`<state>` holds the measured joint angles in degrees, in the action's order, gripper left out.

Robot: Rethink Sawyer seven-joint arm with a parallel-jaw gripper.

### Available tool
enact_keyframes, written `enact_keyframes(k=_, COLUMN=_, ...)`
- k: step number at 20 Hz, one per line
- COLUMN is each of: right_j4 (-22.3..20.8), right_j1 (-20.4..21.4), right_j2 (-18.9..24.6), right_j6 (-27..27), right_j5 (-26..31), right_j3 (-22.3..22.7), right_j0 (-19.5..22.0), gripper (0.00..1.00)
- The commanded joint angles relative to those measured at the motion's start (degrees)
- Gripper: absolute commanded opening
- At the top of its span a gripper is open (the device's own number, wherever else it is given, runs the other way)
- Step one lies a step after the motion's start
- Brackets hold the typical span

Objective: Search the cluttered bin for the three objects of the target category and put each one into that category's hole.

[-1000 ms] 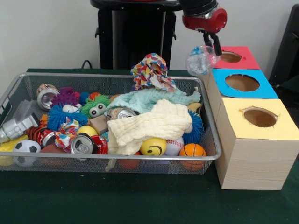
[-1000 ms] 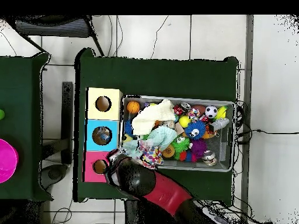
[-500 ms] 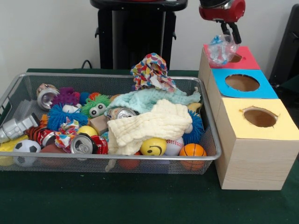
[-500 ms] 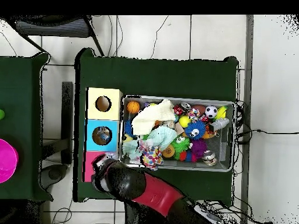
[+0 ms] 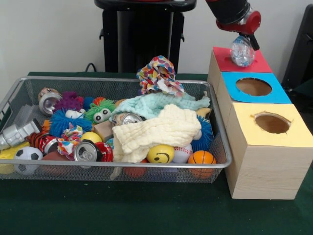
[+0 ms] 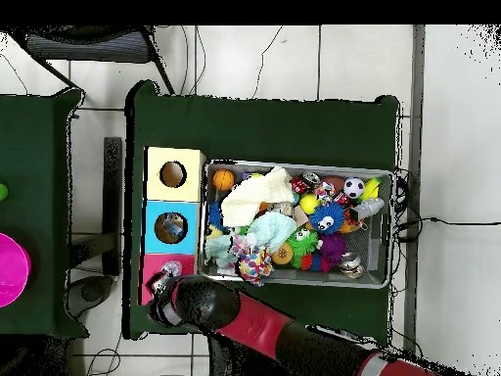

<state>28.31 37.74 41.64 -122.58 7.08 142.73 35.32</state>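
Note:
My gripper is shut on a see-through crinkly plastic bottle and holds it just above the red-surround top of the wooden box, behind the blue-surround hole. In the overhead view the gripper is over the red square, beside the blue-surround hole, in which something pale shows. The wire mesh bin sits to the left of the box, full of clutter; it also shows in the overhead view. No other plastic bottle shows clearly in the bin.
The red surround and the yellow-surround hole flank the blue one. The bin holds a cream cloth, a mint cloth, a patterned cloth, drink cans, balls and fuzzy toys. The black pedestal stands behind.
The gripper has carried the bottle to the right, from above the bin's far right corner to over the red-surround top, and now holds it slightly lower.

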Motion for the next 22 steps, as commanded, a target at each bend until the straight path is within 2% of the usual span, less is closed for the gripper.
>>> enact_keyframes(k=1, right_j4=-0.17, right_j1=-7.86, right_j2=3.21, right_j6=-9.49, right_j5=-3.75, right_j3=-7.35, right_j0=1.55, gripper=0.00)
enact_keyframes(k=6, right_j4=0.43, right_j1=-5.84, right_j2=3.81, right_j6=-10.76, right_j5=-2.76, right_j3=-8.07, right_j0=0.52, gripper=0.00)
enact_keyframes(k=15, right_j4=-0.07, right_j1=-1.81, right_j2=2.52, right_j6=-11.83, right_j5=-5.36, right_j3=-7.61, right_j0=-1.32, gripper=0.00)
enact_keyframes(k=19, right_j4=-0.27, right_j1=-1.16, right_j2=-0.87, right_j6=-10.52, right_j5=-6.04, right_j3=-8.72, right_j0=-3.39, gripper=0.00)
enact_keyframes(k=22, right_j4=1.25, right_j1=2.17, right_j2=-8.91, right_j6=-8.38, right_j5=-4.01, right_j3=-10.61, right_j0=-9.19, gripper=0.00)
